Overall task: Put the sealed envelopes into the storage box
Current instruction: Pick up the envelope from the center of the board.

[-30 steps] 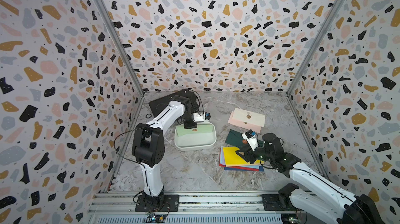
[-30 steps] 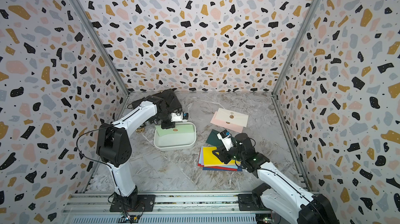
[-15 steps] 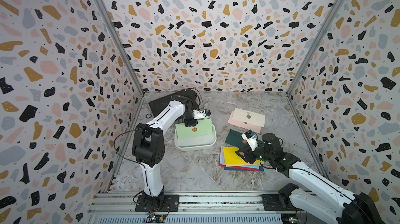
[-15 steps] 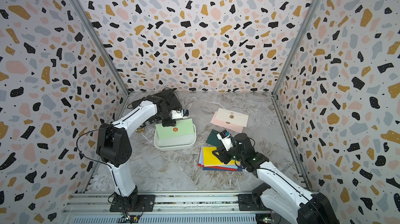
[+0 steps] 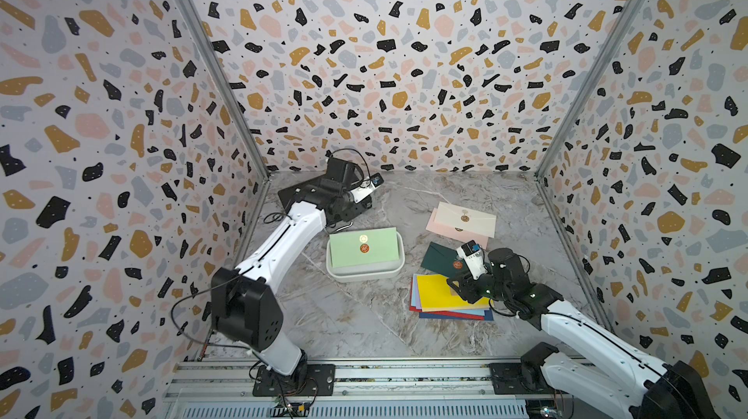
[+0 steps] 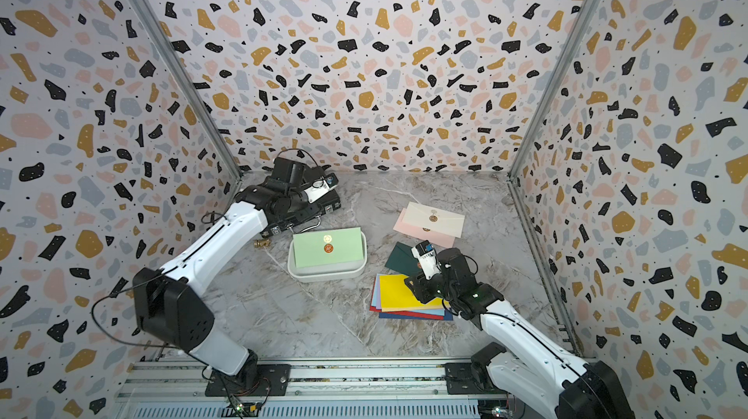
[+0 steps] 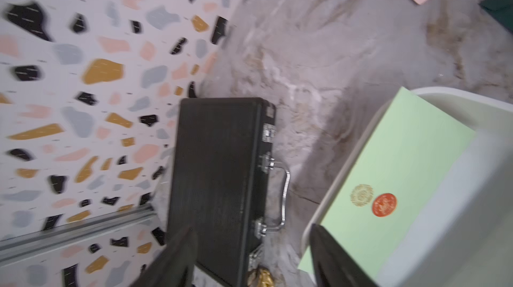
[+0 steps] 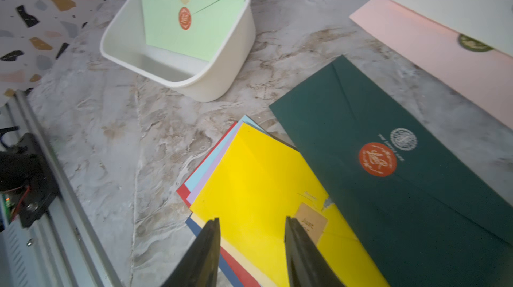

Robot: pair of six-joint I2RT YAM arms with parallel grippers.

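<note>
Storage box point(image 5: 364, 274) near black briefcase point(image 7: 216, 174)

A black case point(image 7: 219, 188) is lying flat on the marble table point(image 5: 344, 324) near the back left corner of the terrazzo walls point(image 5: 404, 72), its metal handle point(image 7: 286, 196) facing the open table. A small brass piece point(image 6: 263, 243) is sitting just beside it.

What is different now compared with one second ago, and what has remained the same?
The left gripper opened and let go of the light green paper envelope, then drew back toward the black ribbed briefcase. The envelope now leans alone in the white plastic storage box. The right gripper stayed open over the yellow envelope; the other envelopes did not move.
</note>
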